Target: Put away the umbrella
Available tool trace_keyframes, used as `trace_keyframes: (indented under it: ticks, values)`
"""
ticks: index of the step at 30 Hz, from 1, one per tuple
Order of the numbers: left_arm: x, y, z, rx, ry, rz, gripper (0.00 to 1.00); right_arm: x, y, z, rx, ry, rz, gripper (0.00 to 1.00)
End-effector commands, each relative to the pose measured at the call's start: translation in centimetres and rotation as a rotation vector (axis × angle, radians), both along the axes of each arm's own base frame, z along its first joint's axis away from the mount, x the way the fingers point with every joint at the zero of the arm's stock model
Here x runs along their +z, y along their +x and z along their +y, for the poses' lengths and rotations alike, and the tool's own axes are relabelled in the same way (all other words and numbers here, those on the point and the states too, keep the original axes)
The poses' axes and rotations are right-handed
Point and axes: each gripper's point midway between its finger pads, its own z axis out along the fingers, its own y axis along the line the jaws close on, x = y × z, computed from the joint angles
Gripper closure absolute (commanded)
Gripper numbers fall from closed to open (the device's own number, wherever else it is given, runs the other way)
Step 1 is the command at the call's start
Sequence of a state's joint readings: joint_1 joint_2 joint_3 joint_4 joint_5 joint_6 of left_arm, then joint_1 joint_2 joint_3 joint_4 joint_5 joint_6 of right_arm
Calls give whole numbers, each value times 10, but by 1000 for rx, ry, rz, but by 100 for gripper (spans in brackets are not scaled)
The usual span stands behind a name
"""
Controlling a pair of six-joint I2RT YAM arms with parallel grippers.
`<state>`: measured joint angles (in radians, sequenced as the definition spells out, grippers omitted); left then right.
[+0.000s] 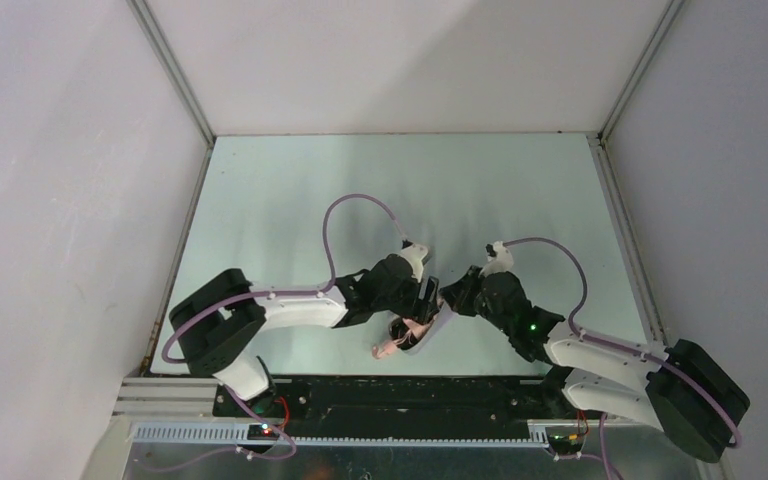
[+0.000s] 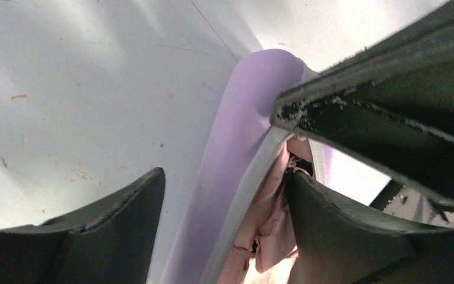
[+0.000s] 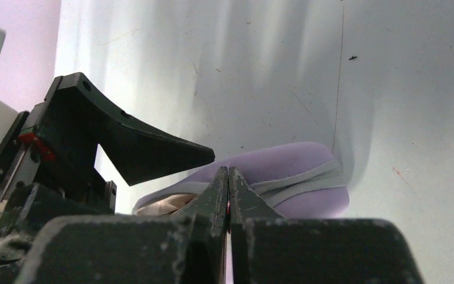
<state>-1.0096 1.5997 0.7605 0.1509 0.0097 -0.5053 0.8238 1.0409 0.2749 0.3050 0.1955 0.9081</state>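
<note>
The umbrella (image 2: 270,228) is a bundle of pale pink fabric lying inside an open lilac case (image 2: 236,142) with a grey zip rim. In the top view its pink end (image 1: 390,346) sticks out of the case (image 1: 436,322) toward the table's near edge. My left gripper (image 2: 224,174) is open and straddles one wall of the case. One of its fingers (image 2: 343,236) is inside against the pink fabric. My right gripper (image 3: 229,188) is shut, its tips at the case's rim (image 3: 298,177). Whether they pinch the rim is hidden.
Both grippers (image 1: 428,298) (image 1: 448,298) meet at the middle of the pale green table (image 1: 360,190), close to its near edge. White walls close in the left, right and far sides. A black rail (image 1: 400,392) with the arm bases runs along the front.
</note>
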Motion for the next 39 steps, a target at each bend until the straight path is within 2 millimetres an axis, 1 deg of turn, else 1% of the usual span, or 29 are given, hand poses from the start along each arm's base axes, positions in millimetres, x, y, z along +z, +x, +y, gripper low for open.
trace_keyframes:
  ticks: [1,3,7,14,15,16,17,18,19,20,21,22,23,24,26,27,28,29,30,31,32,33,34,35,36,39]
  values:
    - [18,-28,0,-140,-32,2,9,20,-11,16,145,120,20,100]
    - [24,-34,-2,-189,-48,0,1,19,-8,13,147,119,17,100]
    - [21,-42,-7,-251,-52,23,0,17,-8,14,163,119,22,100]
    - [31,-43,-15,-253,-111,53,0,11,-8,15,161,120,43,100]
    - [37,-41,-15,-233,-121,48,0,11,-7,15,159,120,45,100]
    - [37,-37,-11,-191,-108,45,0,11,-7,15,157,119,45,100]
    - [45,-33,-9,-162,-116,28,0,11,-7,14,155,119,44,100]
    - [44,-25,-1,-81,-94,27,0,11,-6,14,149,117,44,100]
    - [53,-21,3,-41,-106,14,0,11,-6,13,144,118,43,100]
    - [53,-15,10,31,-94,12,0,10,-5,12,135,112,43,100]
    - [59,-14,14,62,-98,-1,0,12,-5,11,131,115,39,100]
    - [60,-12,20,111,-84,-21,0,12,-4,10,126,116,36,100]
    - [66,-16,22,116,-85,-35,0,12,-4,10,122,118,35,100]
    - [73,-14,25,141,-90,-60,0,14,-3,10,117,120,32,100]
    - [76,-20,22,133,-87,-61,0,14,-3,10,117,122,32,100]
    - [77,-26,18,115,-81,-56,0,14,-3,10,117,122,31,100]
    - [70,-27,16,119,-56,-50,0,14,-3,10,117,123,31,100]
    - [70,-35,11,100,-39,-48,0,14,-3,10,117,125,31,100]
    - [59,-34,11,118,2,-47,0,15,-3,10,116,127,30,100]
    - [55,-38,9,114,19,-43,0,15,-3,10,115,129,30,100]
    - [46,-40,8,121,38,-31,0,15,-3,10,114,133,32,100]
    - [44,-43,5,121,39,-27,0,16,-3,10,114,134,32,100]
    - [37,-44,3,131,52,-15,0,16,-3,11,113,137,33,100]
    - [36,-44,2,141,63,-27,0,16,-3,11,113,138,32,100]
    - [28,-45,4,153,92,-24,0,17,-3,11,113,141,31,100]
    - [25,-51,-3,156,127,-41,0,18,-3,10,112,142,30,100]
